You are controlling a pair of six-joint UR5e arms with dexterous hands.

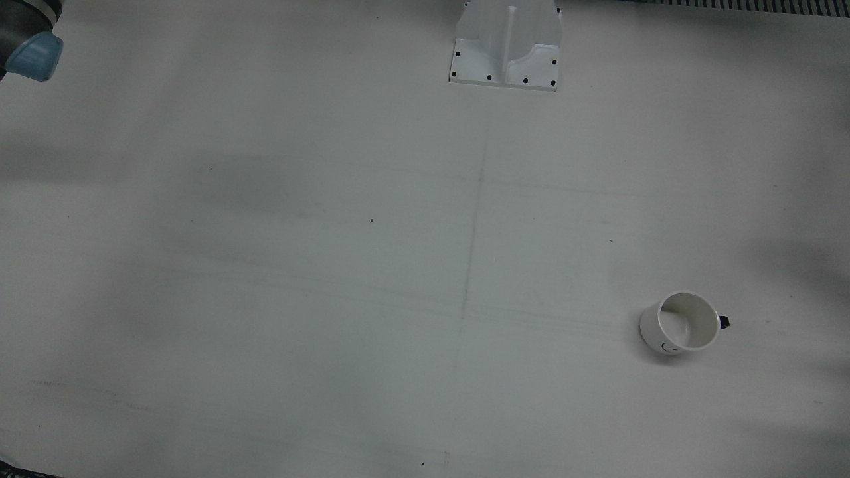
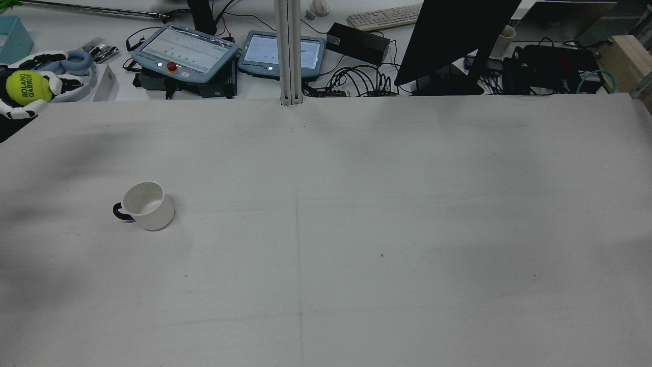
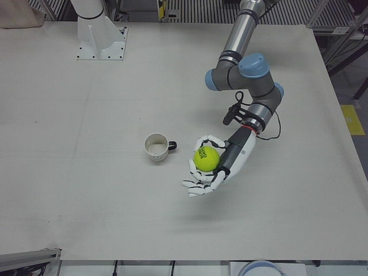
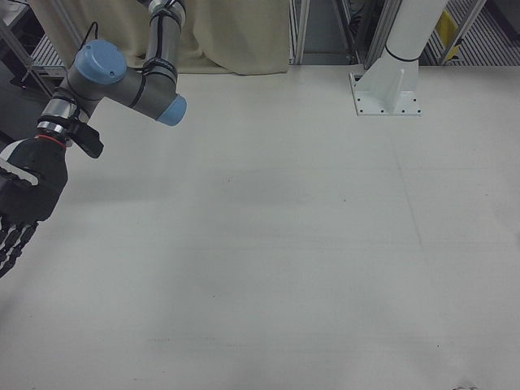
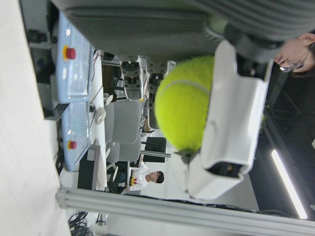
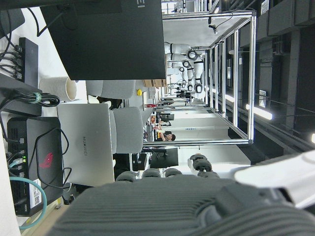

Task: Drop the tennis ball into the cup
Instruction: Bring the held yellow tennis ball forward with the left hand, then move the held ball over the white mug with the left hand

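Left-front view: left hand [image 3: 214, 165] cradles tennis ball [image 3: 206, 158], fingers curled around it, just right of the cup [image 3: 156, 146].
Ball: light, fuzzy, springy; likely bounces; hold around its middle.
Right hand [image 4: 20, 203]: empty, fingers extended.

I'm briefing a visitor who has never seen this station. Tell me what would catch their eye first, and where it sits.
The bright yellow-green tennis ball stands out most, cradled in the left hand, which is held above the table beside the cup. Next is the white cup with its dark handle, standing upright and empty on the pale table. The dark right hand hangs at the far side, holding nothing.
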